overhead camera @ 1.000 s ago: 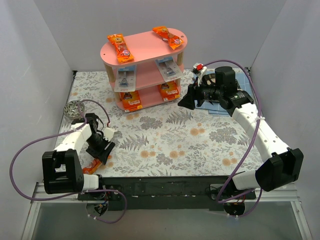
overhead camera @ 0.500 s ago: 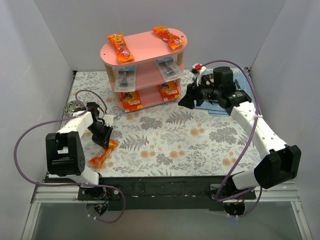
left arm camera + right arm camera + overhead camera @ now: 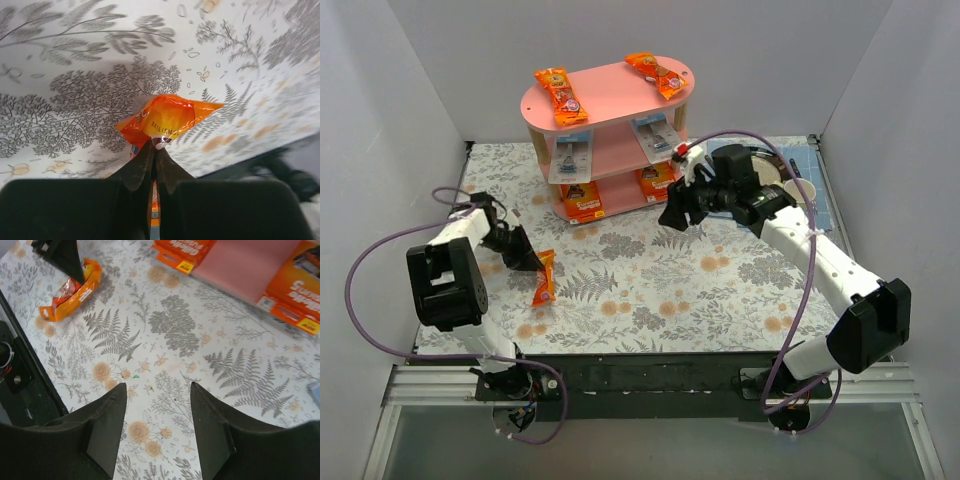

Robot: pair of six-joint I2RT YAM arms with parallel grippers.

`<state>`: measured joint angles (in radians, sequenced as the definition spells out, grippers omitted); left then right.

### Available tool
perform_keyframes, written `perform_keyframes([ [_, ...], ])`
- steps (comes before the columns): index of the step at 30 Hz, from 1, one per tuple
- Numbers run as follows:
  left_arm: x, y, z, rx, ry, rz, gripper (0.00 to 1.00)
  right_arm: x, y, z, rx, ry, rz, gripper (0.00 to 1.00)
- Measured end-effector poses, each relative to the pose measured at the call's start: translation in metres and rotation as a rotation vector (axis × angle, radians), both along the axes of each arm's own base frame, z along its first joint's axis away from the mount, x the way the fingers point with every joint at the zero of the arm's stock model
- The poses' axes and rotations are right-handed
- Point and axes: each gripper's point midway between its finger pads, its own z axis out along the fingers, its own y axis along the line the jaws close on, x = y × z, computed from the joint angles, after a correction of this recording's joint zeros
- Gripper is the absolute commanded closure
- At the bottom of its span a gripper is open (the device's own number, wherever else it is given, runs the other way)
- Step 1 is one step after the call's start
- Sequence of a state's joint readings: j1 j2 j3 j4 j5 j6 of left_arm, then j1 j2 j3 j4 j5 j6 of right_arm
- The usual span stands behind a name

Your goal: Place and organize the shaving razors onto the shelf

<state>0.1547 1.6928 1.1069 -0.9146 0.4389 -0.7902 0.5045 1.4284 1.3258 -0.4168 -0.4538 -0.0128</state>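
A long orange crinkly razor bag (image 3: 543, 279) hangs over the table's left side, and my left gripper (image 3: 527, 263) is shut on it near the middle. In the left wrist view the bag (image 3: 167, 117) sticks out past the pinched fingertips of that gripper (image 3: 154, 147). The pink shelf (image 3: 610, 92) stands at the back with two orange bags (image 3: 560, 95) on top, blister packs (image 3: 570, 155) on the middle tier and orange cards (image 3: 585, 201) on the bottom. My right gripper (image 3: 678, 212) hovers open and empty in front of the shelf's right end. The right wrist view shows this gripper (image 3: 157, 387) above bare cloth, the held bag (image 3: 70, 292) far left.
A dark round plate (image 3: 766, 166), a pale cup (image 3: 803, 190) and a blue cloth (image 3: 812, 160) lie at the back right behind the right arm. White walls close in three sides. A black rail (image 3: 640, 370) runs along the near edge.
My left gripper shut on the orange bag and carried it from the near-left edge up and to the right. My right gripper moved slightly left, near the shelf's right end.
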Motion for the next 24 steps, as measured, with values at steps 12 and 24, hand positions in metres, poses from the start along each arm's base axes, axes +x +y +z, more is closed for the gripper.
perform_keyframes([
  [12,-0.016,0.009,0.019,-0.51,0.159,0.478,0.49,-0.051,0.073,-0.07,-0.131,0.14,0.16,0.2],
  [24,-0.019,0.02,0.07,-0.344,-0.131,0.308,0.49,-0.088,0.162,-0.123,-0.105,0.377,0.303,0.15],
])
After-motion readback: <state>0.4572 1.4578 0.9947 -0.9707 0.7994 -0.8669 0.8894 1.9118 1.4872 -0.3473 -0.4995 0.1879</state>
